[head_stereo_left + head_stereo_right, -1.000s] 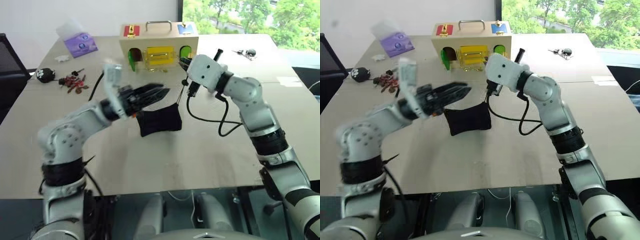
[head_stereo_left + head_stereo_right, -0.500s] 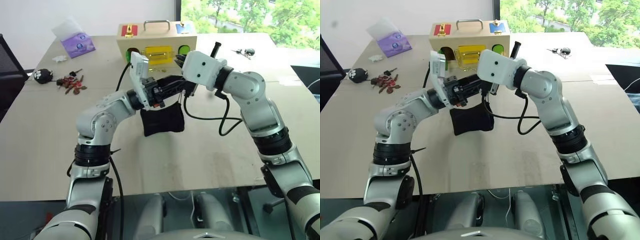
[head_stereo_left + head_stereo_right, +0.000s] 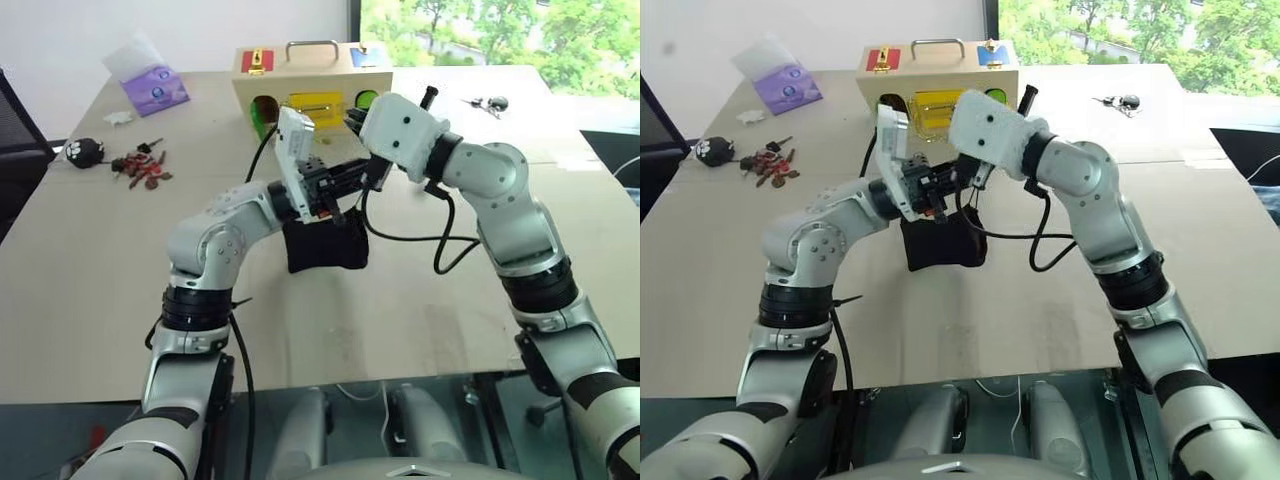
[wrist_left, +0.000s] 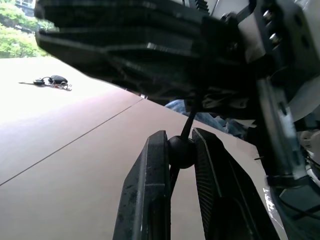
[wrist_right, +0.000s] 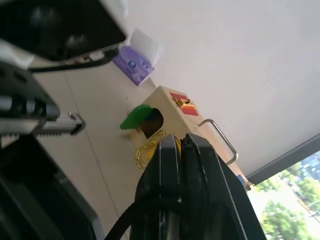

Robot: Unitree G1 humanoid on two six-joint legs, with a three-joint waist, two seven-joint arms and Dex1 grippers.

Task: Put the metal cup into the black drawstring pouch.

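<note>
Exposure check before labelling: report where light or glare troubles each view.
Left eye view: the window washes out the table's far corner. Left wrist view: cord knot and left gripper silhouetted against sunlit table. Right wrist view: right gripper dark against bright wall.

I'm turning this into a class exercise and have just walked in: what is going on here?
A two-armed robot is working on the black drawstring pouch, which hangs above the table. The left tool has a small round bead on the pouch's cord between its fingers. The right tool is shut just above the pouch, apparently holding its top. A wooden box, a bunch of keys and a purple tissue pack lie further back.
</note>
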